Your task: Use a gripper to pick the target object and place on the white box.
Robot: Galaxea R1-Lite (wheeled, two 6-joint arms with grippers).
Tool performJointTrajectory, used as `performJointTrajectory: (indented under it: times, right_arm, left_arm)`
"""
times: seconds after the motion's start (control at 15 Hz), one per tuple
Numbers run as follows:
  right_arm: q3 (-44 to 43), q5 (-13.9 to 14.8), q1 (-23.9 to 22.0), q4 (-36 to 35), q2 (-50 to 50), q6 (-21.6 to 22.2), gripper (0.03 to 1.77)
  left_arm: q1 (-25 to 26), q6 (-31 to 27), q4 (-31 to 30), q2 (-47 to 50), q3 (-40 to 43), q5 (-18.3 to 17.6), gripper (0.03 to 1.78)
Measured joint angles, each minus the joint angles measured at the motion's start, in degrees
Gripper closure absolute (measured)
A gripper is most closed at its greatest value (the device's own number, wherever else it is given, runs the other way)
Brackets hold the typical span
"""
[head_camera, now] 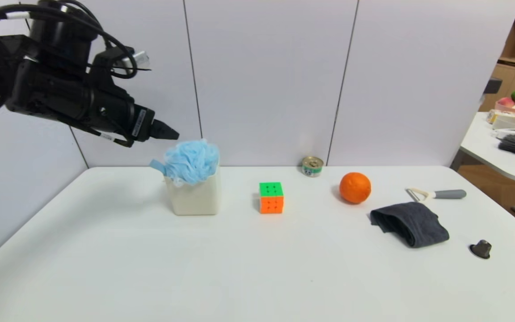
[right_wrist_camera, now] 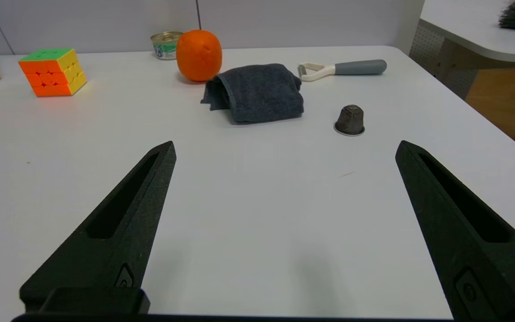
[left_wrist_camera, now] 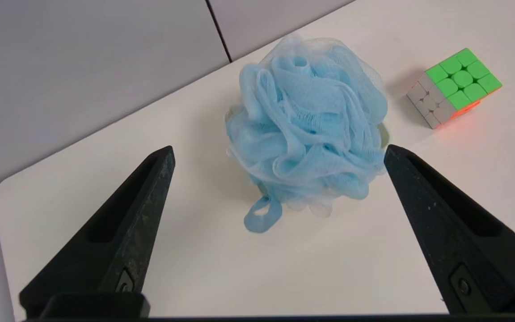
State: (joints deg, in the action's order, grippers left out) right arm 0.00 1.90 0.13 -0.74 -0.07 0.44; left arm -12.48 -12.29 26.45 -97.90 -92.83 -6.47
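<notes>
Blue pouf (head_camera: 192, 161) sat atop white box (head_camera: 195, 197), overhanging rim, ribbon loop dangling free. Left gripper (left_wrist_camera: 279, 154) hovered just above and beside, fingers (left_wrist_camera: 148, 188) spread wide, touching nothing, empty. Right gripper (right_wrist_camera: 284, 150) likewise splayed apart over bare table (right_wrist_camera: 248, 201), holding nothing

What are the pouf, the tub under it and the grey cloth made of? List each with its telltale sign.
Pouf: soft synthetic mesh, seemingly nylon netting; fine see-through weave gathered in ruffles.
Tub: likely plastic, cream-white and matte; smooth walls, rounded corners.
Cloth: looks like terry or microfibre fabric; dark grey, fuzzy nap, soft folds.
</notes>
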Motion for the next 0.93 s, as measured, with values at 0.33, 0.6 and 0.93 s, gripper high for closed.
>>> performJointTrajectory:
  times: [0.33, 0.6, 0.93]
  right_arm:
    - [0.0, 0.0, 0.0, 0.0, 0.0, 0.0, 0.1]
    - [0.0, 0.02, 0.0, 0.0, 0.0, -0.02, 0.1]
    - [0.0, 0.0, -0.02, 0.0, 0.0, -0.02, 0.1]
  left_arm:
    - [3.75, 0.16, -0.13, 18.38, 18.19, 0.04, 0.12]
    - [5.52, 1.49, -0.61, 36.91, 34.65, 0.04, 0.12]
    - [9.07, 3.61, -5.51, 61.6, 54.63, -0.09, 0.12]
